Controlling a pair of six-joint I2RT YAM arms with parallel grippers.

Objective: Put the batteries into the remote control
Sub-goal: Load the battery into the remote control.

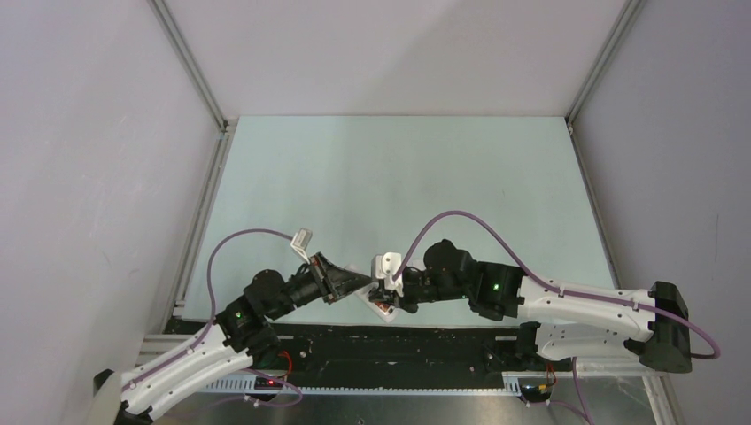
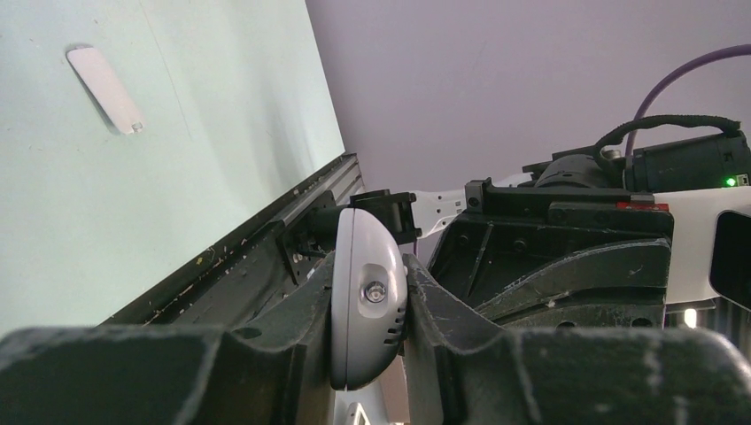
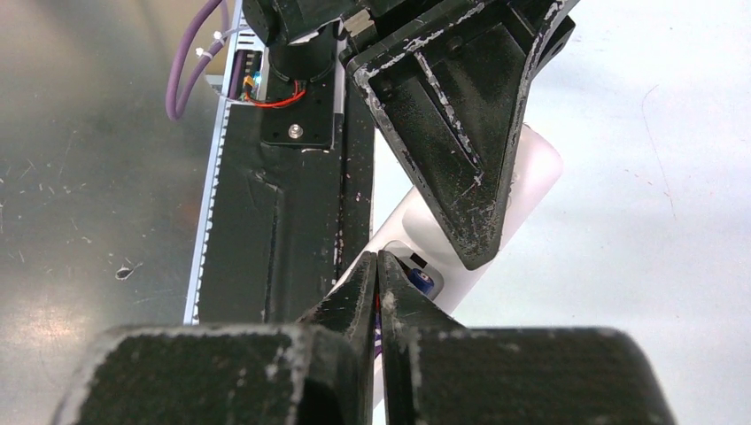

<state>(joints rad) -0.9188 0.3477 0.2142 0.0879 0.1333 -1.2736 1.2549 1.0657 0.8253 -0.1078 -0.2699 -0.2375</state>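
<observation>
Cover plate well apart — left hand across remote control

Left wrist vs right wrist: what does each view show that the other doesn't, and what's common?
Only left wrist: the white cover plate lying loose on the table, and the remote control seen end-on. Only right wrist: the remote's open battery bay with the dark blue battery showing in it, and the right gripper, shut, tips at the bay's edge. Both: the left gripper clamped on the remote.
</observation>
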